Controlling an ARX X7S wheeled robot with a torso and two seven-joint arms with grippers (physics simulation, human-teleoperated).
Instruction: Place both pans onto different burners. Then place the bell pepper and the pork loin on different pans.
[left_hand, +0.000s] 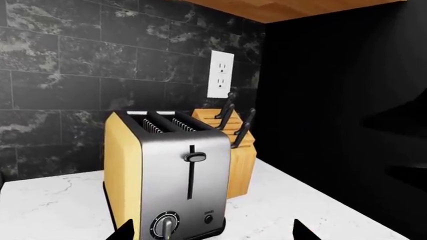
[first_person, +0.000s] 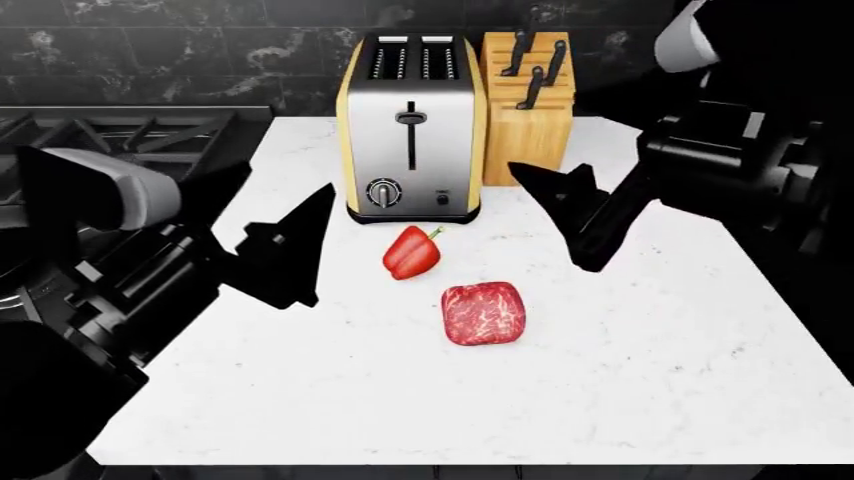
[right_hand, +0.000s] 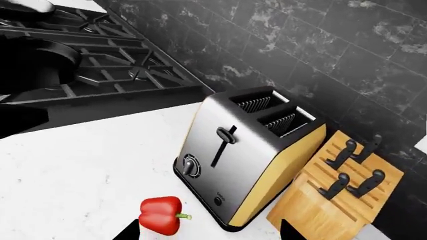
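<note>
Head view alone shows the pork loin (first_person: 483, 313) beside the bell pepper (first_person: 411, 252); right wrist view adds a burner grate (right_hand: 100, 65) — both end effectors spread wide, empty.

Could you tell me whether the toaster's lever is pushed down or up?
Up. In the head view, the lever sits at the top of its slot on the toaster, and the left wrist view shows the same.

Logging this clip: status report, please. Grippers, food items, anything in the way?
Left gripper and right gripper open, empty. Bell pepper and pork loin on counter, untouched. Toaster close behind pepper.
</note>
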